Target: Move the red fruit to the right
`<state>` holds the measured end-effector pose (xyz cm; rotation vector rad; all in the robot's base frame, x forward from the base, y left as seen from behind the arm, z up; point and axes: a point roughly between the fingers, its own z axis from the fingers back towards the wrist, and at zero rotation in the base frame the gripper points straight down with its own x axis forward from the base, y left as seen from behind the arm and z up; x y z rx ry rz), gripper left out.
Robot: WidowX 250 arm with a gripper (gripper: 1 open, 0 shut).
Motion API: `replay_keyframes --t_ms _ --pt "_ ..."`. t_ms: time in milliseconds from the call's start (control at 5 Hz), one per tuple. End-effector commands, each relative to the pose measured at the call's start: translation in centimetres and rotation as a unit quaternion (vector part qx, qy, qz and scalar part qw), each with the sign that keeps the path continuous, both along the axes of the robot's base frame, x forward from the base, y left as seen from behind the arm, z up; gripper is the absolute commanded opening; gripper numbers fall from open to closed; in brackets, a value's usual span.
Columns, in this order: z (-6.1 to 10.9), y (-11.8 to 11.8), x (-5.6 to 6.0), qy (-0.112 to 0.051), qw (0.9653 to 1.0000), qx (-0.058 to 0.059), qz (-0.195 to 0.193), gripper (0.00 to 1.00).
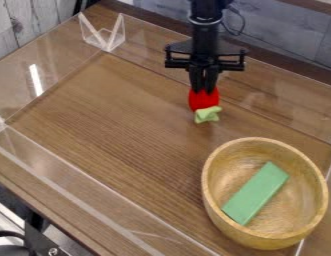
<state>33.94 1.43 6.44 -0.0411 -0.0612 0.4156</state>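
1. Wooden tabletop [90,137], clear acrylic stand [104,33] far left.
2. Black gripper [204,64], closed on the red toy strawberry [203,99], upper centre, leafy end toward the viewer.
3. Lower it gently right of here, behind the wooden bowl [219,219], before releasing.

On the counter [108,130] before me, I see a round wooden bowl [304,228] with a flat green block [255,193] lying inside.

The jaws [204,83] are closed at the red fruit [203,99], its leafy green cap toward the wooden bowl [265,194]; inside the bowl lies a green block [255,193]; the counter [108,125] is wooden.
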Motion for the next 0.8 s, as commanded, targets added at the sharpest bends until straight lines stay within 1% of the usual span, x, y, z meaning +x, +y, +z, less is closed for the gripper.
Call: replay_keyframes --t_ms 0,200,400,600 --pt "3.2 0.0 0.2 -0.043 0.9989 -0.003 -0.020 0.00" --pt "3.9 -0.4 0.0 -0.049 0.9978 -0.006 -0.043 0.00" --pt "3.8 -1.2 -0.4 -0.053 0.9986 -0.003 -0.003 0.00" --pt "3.7 -1.8 -0.6 -0.057 0.9977 0.000 0.036 0.00"
